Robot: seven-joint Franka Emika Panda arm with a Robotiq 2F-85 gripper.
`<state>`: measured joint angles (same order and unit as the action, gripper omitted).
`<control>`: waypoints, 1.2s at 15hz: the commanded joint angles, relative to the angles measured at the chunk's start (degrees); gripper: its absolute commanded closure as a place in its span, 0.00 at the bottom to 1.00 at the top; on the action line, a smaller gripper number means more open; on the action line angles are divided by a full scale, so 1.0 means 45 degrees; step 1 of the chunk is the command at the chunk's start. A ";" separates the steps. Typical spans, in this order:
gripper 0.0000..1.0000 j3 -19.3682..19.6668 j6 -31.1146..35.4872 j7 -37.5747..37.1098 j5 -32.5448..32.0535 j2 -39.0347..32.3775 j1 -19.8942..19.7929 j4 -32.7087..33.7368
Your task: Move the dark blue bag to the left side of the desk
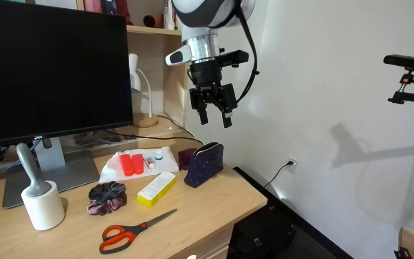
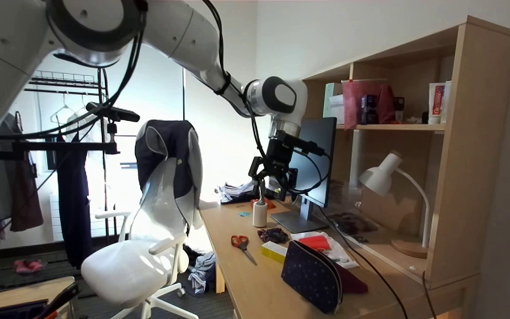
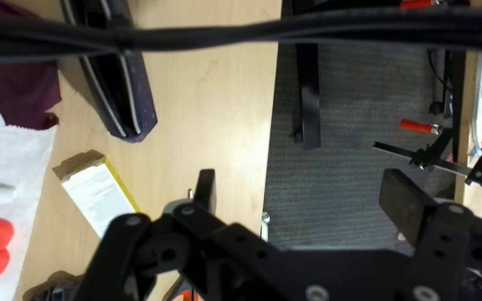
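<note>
The dark blue bag with small light dots (image 1: pixel 205 166) stands upright at one end of the wooden desk (image 1: pixel 207 212), its zipped top open. It also shows in an exterior view (image 2: pixel 310 277) and at the upper left of the wrist view (image 3: pixel 145 98), where a black cable crosses in front of it. My gripper (image 1: pixel 215 121) hangs well above the desk, apart from the bag, pointing down. It also shows in an exterior view (image 2: pixel 270 190). In the wrist view the gripper (image 3: pixel 297 184) has its fingers wide apart with nothing between them; desk edge and floor show below.
A maroon cloth (image 2: pixel 348 279) lies against the bag. A yellow-white box (image 1: pixel 156 189), scissors (image 1: pixel 135 230), scrunchies (image 1: pixel 106 198), a lint roller (image 1: pixel 43 205) and a white cloth with small items (image 1: pixel 165 163) are on the desk. A monitor (image 1: pixel 52 72), lamp (image 2: pixel 379 177) and shelf stand behind.
</note>
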<state>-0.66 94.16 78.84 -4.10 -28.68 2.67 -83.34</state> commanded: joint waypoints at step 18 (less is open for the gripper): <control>0.00 -0.0228 0.7158 0.0683 -0.1776 -0.2055 -0.1275 -0.0777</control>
<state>-0.54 116.86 80.58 -11.84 -37.45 -0.51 -83.37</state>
